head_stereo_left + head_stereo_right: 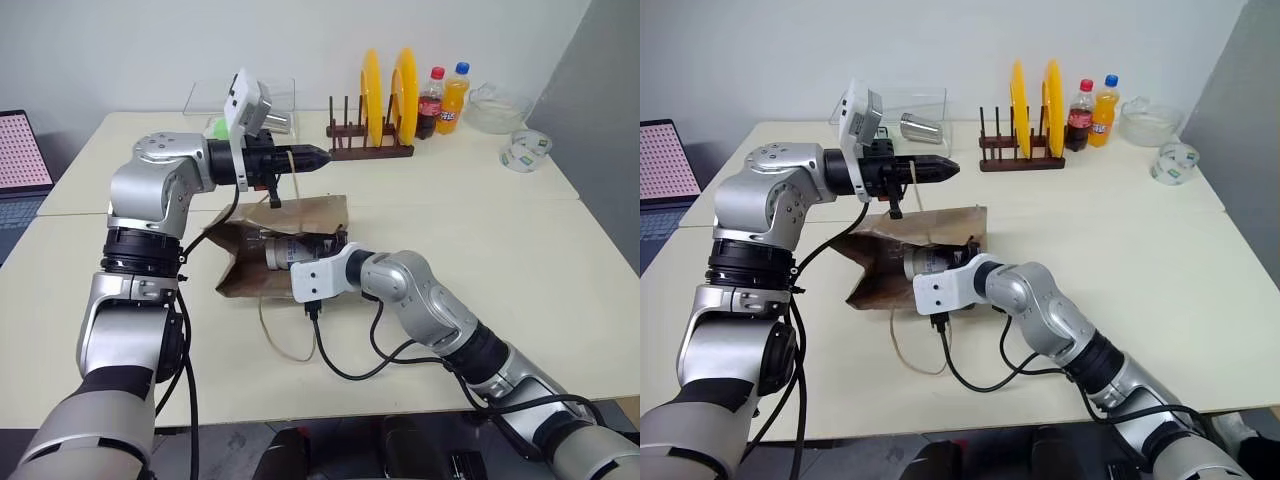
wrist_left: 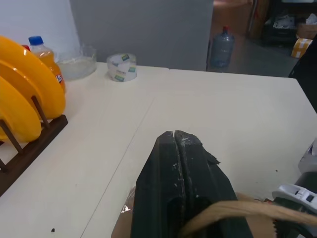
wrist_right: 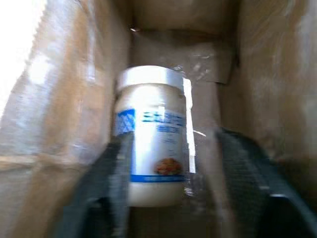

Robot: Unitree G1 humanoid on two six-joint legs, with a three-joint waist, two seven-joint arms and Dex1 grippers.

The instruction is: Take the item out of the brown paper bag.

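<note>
Right gripper (image 3: 171,183): deep in the mouth of the brown paper bag (image 1: 895,262), fingers spread wide and gripping nothing, one on either side of the item (image 3: 153,136).
Line-up: the item lies straight ahead between the fingers, nearer one of them, its long axis running along the reach, cap end farthest in. The right arm is the nearer one.
Left gripper (image 1: 312,156): fingers pressed together on the cord handle (image 2: 233,210), holding the bag open from above.
Item's look: a white bottle, white cap, blue printed label.
</note>
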